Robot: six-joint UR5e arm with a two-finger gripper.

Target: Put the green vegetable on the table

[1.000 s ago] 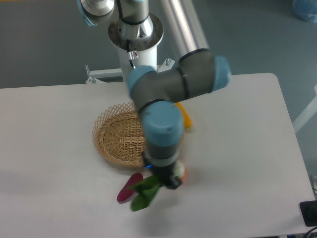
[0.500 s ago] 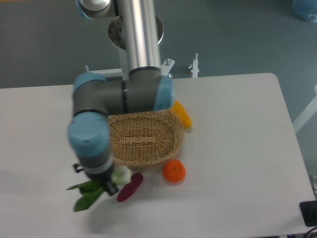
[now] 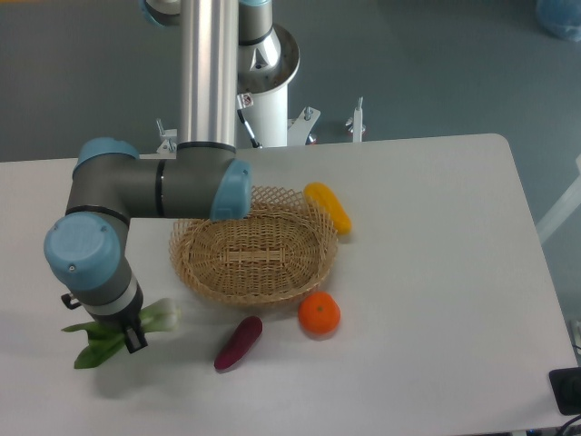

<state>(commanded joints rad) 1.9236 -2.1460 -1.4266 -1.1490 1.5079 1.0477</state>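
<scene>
The green vegetable point(image 3: 102, 341) is a small bok choy with dark leaves pointing left and a pale stem base at the right. It hangs at the lower left over the white table point(image 3: 436, 272). My gripper point(image 3: 130, 333) is shut on it near the stem, below the blue wrist joint. One finger is visible over the leaves, and the other shows at the left behind the wrist. I cannot tell whether the vegetable touches the tabletop.
An oval wicker basket point(image 3: 253, 257) stands mid-table, partly under my forearm. A purple eggplant point(image 3: 238, 342) and an orange point(image 3: 320, 313) lie in front of it. A yellow-orange vegetable point(image 3: 329, 206) lies at its back right. The robot base point(image 3: 263, 82) is behind.
The arm has swung left across the front of the table, carrying the green vegetable from beside the eggplant to the lower left. The basket is now mostly uncovered.
</scene>
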